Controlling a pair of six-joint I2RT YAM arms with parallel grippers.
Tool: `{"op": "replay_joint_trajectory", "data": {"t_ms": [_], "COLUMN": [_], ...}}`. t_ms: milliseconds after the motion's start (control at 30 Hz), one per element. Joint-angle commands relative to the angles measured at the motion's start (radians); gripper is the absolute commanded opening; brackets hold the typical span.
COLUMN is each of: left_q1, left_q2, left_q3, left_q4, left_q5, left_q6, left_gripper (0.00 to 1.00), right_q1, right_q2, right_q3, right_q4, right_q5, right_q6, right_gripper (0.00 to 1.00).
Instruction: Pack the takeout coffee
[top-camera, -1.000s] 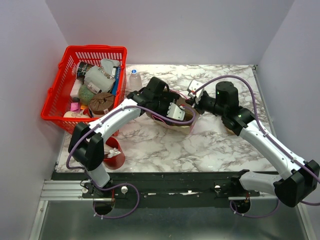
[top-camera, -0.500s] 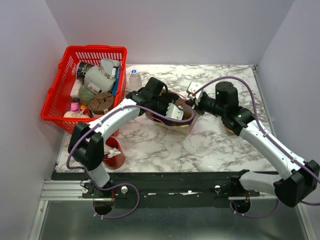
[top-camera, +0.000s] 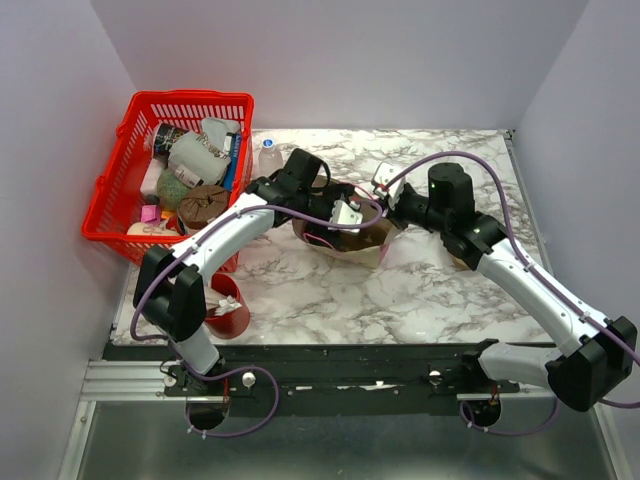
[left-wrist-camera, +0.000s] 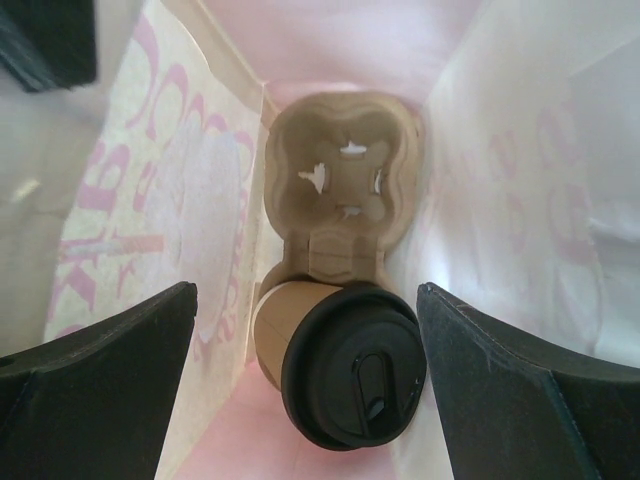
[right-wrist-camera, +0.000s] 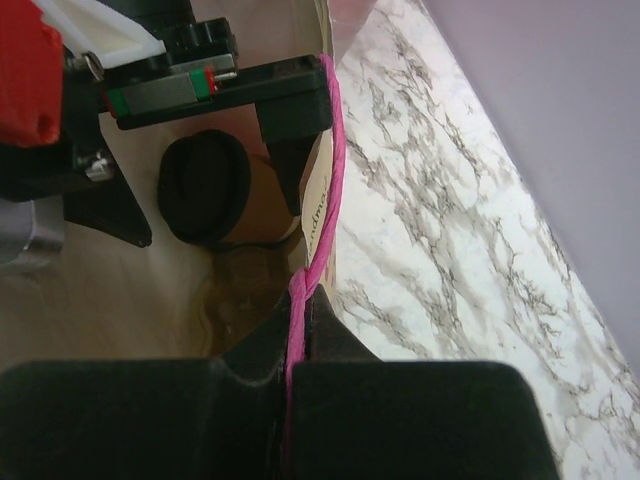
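Note:
The takeout coffee (left-wrist-camera: 350, 365), a kraft cup with a black lid, leans in the near cell of the brown pulp carrier (left-wrist-camera: 340, 170) at the bottom of a white and pink paper bag (left-wrist-camera: 160, 220). My left gripper (left-wrist-camera: 305, 370) is open above it, its fingers (left-wrist-camera: 100, 380) either side of the cup and apart from it. In the top view the left gripper (top-camera: 345, 213) sits at the bag's mouth (top-camera: 352, 238). My right gripper (right-wrist-camera: 300, 310) is shut on the bag's pink handle (right-wrist-camera: 322, 190); the cup lid (right-wrist-camera: 205, 190) shows inside.
A red basket (top-camera: 125, 190) full of several items stands at the far left. A small bottle (top-camera: 268, 158) stands beside it. A red cup of white sticks (top-camera: 228, 305) sits near the front left edge. Marble table (top-camera: 440, 290) lies to the right.
My left gripper has moved only a little, still above the cup in the bag. The right gripper still holds the handle in place.

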Motion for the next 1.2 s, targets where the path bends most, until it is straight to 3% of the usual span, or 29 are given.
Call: {"op": "replay_joint_trajectory", "data": {"t_ms": [0,433,767,1167], "left_q1": [0.008,0.017,0.052,0.112], "left_q2": [-0.053,-0.103,-0.123,-0.188], "left_q3": [0.025,0.032,0.071,0.071], "left_q4": [0.012,0.145,0.445,0.498], "left_q5": [0.098,0.096,-0.046,-0.189], "left_q6": [-0.045,-0.226,-0.608,-0.746], "left_gripper": [0.98,0.98,0.99,0.98], "right_q1": [0.004,-0.003,-0.03,-0.042], "right_q2": [0.032,0.109,0.196,0.286], "right_q3": [0.018,0.073,0.142,0.274], "right_q4": [-0.05,-0.039,-0.035,-0.062], "right_q5": [0.043,0.151,0.172,0.172], "right_q6": [0.005,0.028,0.021,0.015], "right_gripper": [0.01,0.01,0.01,0.3]}}
